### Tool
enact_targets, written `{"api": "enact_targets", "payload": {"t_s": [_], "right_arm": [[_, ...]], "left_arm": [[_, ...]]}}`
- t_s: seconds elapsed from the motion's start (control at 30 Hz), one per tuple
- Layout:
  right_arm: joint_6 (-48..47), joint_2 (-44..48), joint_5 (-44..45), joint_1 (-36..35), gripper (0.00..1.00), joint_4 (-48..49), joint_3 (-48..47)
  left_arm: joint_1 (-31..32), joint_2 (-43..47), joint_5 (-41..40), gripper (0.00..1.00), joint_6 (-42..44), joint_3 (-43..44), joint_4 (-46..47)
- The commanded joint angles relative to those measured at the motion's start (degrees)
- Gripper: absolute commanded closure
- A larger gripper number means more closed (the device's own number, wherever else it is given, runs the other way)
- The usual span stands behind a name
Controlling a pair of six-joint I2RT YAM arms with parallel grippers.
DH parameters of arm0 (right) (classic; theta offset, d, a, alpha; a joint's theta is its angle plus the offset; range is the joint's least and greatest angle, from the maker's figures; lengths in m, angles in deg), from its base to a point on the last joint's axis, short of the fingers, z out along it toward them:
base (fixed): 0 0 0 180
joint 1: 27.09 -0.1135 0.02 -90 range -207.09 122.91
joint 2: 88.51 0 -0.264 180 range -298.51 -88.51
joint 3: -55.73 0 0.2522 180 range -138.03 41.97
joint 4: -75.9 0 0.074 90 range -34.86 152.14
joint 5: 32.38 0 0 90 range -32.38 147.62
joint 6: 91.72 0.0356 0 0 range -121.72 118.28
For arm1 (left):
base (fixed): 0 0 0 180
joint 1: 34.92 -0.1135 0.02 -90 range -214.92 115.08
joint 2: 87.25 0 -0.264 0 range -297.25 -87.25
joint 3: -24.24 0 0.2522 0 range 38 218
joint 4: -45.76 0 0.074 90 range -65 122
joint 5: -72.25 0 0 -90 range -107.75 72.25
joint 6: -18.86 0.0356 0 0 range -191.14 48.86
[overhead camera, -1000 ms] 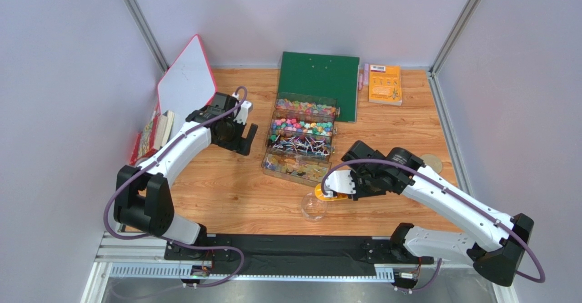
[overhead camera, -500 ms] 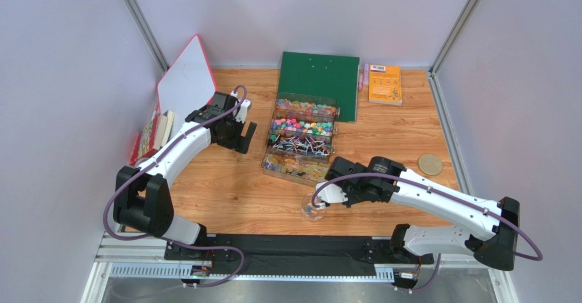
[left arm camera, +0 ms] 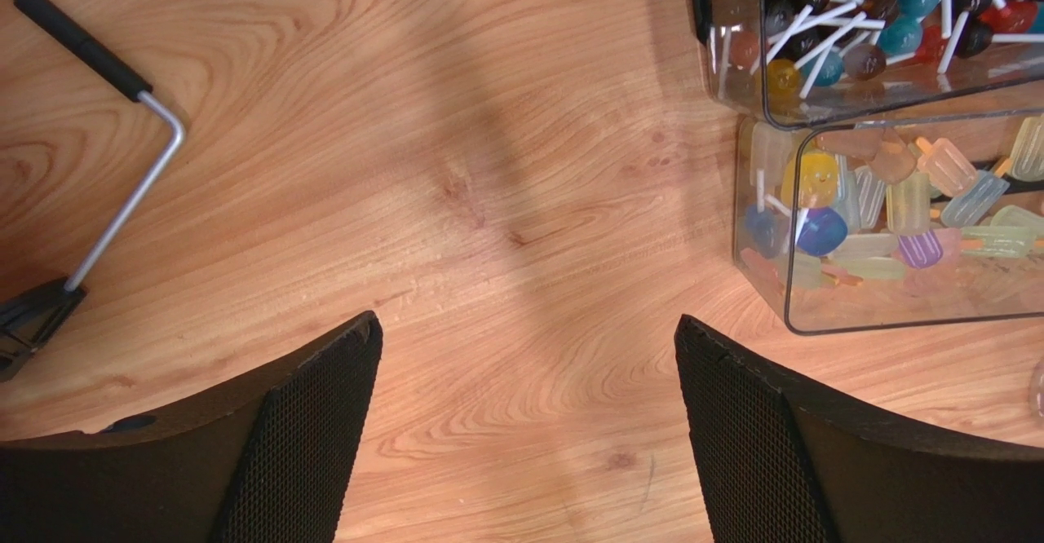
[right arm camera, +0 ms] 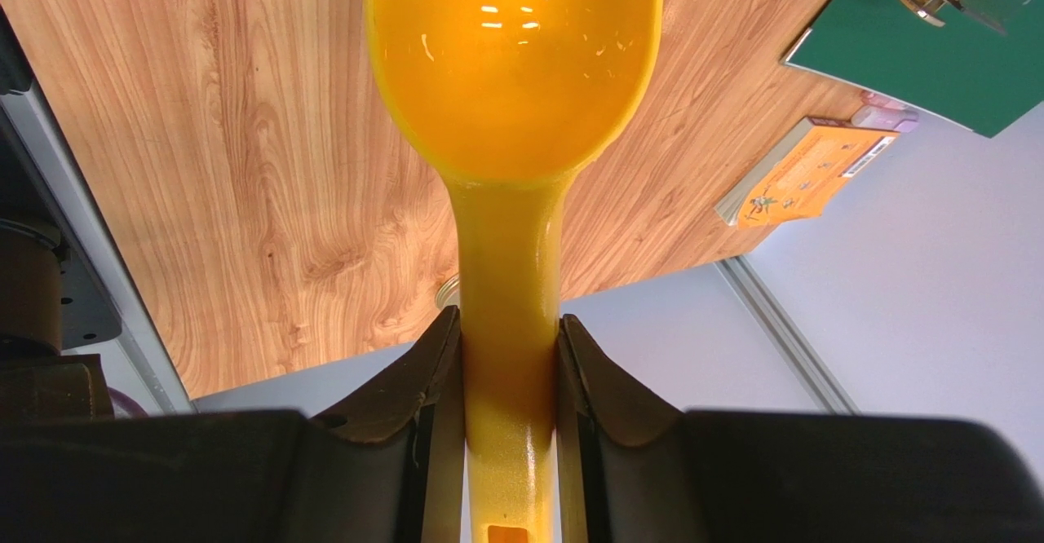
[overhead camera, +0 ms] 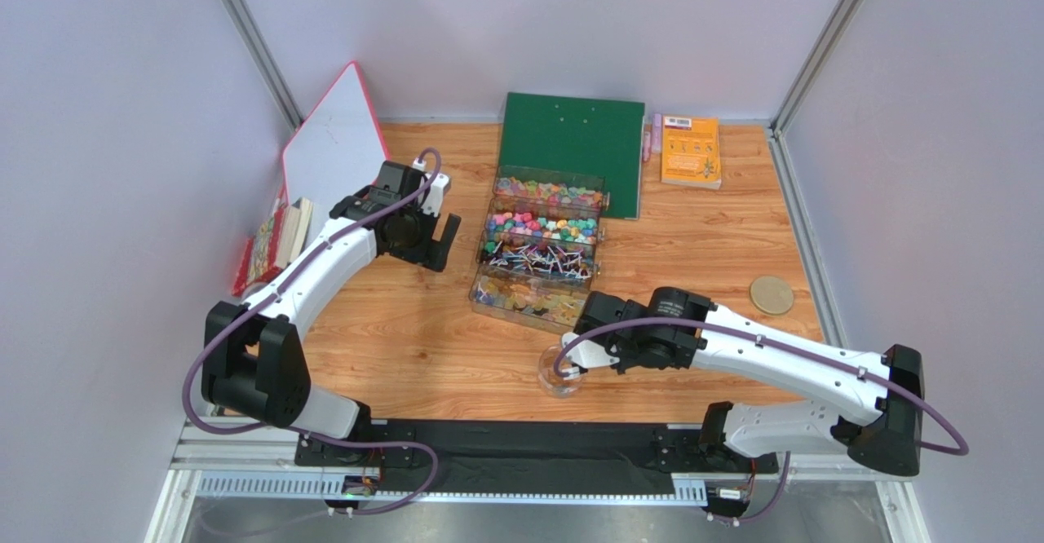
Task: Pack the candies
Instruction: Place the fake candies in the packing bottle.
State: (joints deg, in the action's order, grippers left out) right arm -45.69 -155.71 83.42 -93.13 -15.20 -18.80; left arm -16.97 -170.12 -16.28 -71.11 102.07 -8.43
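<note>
Candies [overhead camera: 545, 223] fill clear box [overhead camera: 474, 295]; green board [overhead camera: 572, 140] behind, scoop [right arm camera: 512, 66] seemingly over cup [overhead camera: 559, 374].

Candy box [overhead camera: 539, 277] mid-table, candies [overhead camera: 545, 223] sorted in its compartments. Left gripper [overhead camera: 439, 247] just left of box — right gripper [overhead camera: 571, 360] at its near edge, over clear cup [overhead camera: 552, 379]. Green board [overhead camera: 574, 152] behind box.

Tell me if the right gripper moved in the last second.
Yes: the right gripper shifted left and toward the near edge, away from the cork disc.
</note>
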Motion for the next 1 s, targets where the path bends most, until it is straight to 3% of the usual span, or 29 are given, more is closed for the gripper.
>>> {"api": "enact_targets", "payload": {"t_s": [0.0, 0.33, 0.43, 0.57, 0.67, 0.7, 0.73, 0.77, 0.97], "right_arm": [[0.72, 0.05, 3.11, -1.19, 1.0, -18.37, -0.93], [0.38, 1.54, 3.29, -1.99, 1.0, -18.37, -2.32], [-1.91, -0.46, -0.74, 3.62, 1.0, -18.37, -10.29], [-3.84, -8.81, -8.11, 19.14, 1.0, -18.46, -22.93], [-6.56, -16.19, -9.19, 25.67, 1.0, -18.46, -30.43], [-7.53, -17.69, -9.97, 26.92, 1.0, -18.46, -31.76], [-8.15, -19.1, -11.63, 28.15, 1.0, -18.46, -33.08], [-8.41, -21.81, -12.7, 30.6, 1.0, -18.37, -34.4], [-9.3, -26.84, -21.03, 35.1, 1.0, -18.37, -38.98]], "left_arm": [[-0.29, 1.31, 0.81, 0.06, -1.17, 2.37, 0.52], [-0.29, 0.52, 1.69, 0.08, -0.74, 2.81, 0.43], [-0.29, -0.1, 3.09, 0.1, -0.12, 2.99, 0.61], [-0.29, -2.9, 4.41, 0.16, -0.3, 4.21, 0.17], [-0.29, -5.36, 6.86, 0.46, -0.12, 5.53, -0.18], [-0.29, -5.89, 9.66, 0.79, 1.62, 6.06, -0.53], [-0.29, -6.51, 11.51, 0.95, 2.25, 7.11, -0.71], [-0.29, -7.38, 12.92, 1.0, 2.6, 7.64, -1.14], [-0.55, -7.31, 25.56, 1.0, 1.12, 10.46, 0.07]]}}
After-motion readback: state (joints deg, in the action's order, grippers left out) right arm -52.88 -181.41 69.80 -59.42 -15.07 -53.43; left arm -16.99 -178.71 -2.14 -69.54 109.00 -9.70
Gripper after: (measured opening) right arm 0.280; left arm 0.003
